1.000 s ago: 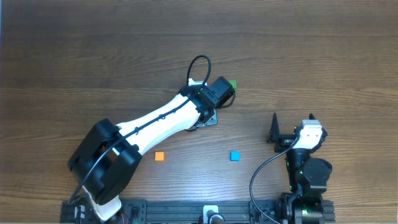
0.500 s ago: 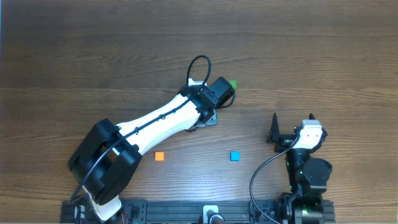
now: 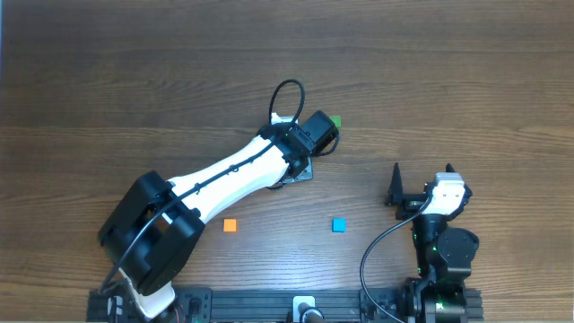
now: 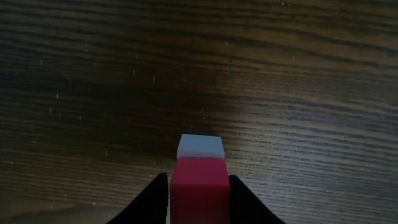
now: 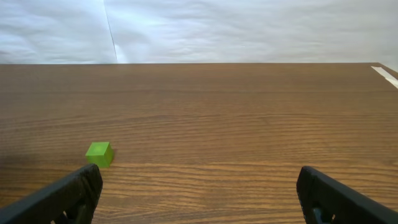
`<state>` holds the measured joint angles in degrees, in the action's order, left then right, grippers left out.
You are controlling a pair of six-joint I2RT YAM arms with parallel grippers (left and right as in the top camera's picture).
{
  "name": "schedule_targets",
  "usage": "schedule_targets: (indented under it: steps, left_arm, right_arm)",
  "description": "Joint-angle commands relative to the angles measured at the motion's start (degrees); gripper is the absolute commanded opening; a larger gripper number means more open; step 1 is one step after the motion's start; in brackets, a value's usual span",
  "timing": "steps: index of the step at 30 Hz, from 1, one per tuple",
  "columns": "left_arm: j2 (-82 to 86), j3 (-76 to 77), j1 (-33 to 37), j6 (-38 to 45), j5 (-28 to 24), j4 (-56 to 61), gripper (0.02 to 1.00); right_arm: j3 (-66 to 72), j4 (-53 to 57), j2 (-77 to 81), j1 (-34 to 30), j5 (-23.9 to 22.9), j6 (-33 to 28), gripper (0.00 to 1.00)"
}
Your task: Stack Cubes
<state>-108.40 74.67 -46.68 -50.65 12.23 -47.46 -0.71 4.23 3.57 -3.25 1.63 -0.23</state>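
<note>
From above, the left arm point(image 3: 240, 170) reaches to the middle of the table point(image 3: 134, 72), with a green cube point(image 3: 335, 121) just beyond its wrist. An orange cube point(image 3: 230, 225) and a blue cube point(image 3: 338, 224) lie nearer, well apart. The right gripper point(image 3: 420, 187) sits by its base.

In the left wrist view, the left gripper point(image 4: 198, 186) is opening to let go of a red cube point(image 4: 199, 174), with its fingers point(image 4: 154, 200) still around it.

In the right wrist view, the right gripper's fingers point(image 5: 71, 194) are spread wide and hold nothing. The green cube lies farther off to its left.
</note>
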Motion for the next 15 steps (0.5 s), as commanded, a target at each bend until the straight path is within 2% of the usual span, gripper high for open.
schedule_targets:
  steps: [1,4,6,9,11,15]
  left_arm:
    - [-0.48,-0.59,0.46,-0.83,1.36,0.15,0.382]
    - [0.09,-0.59,0.46,-0.83,1.79,0.13,0.590]
    - [1.51,-0.59,0.42,-0.83,2.01,0.13,0.785]
    - [4.90,-0.59,0.42,-0.81,2.60,0.13,0.969]
    - [7.74,-0.59,0.42,-0.79,3.26,-0.09,1.000]
    - [14.05,-0.61,0.20,-0.74,3.74,-3.06,0.998]
  right_arm:
    - [0.42,-0.13,-0.20,-0.09,0.46,-0.26,0.991]
    - [0.42,-0.13,-0.20,-0.09,0.46,-0.26,0.993]
    - [0.42,-0.13,-0.17,-0.09,0.46,-0.26,0.991]
    - [0.42,-0.13,-0.17,-0.09,0.46,-0.26,0.993]
    - [0.42,-0.13,-0.17,-0.09,0.46,-0.26,0.991]
    - [0.42,-0.13,-0.20,-0.09,0.46,-0.26,0.993]
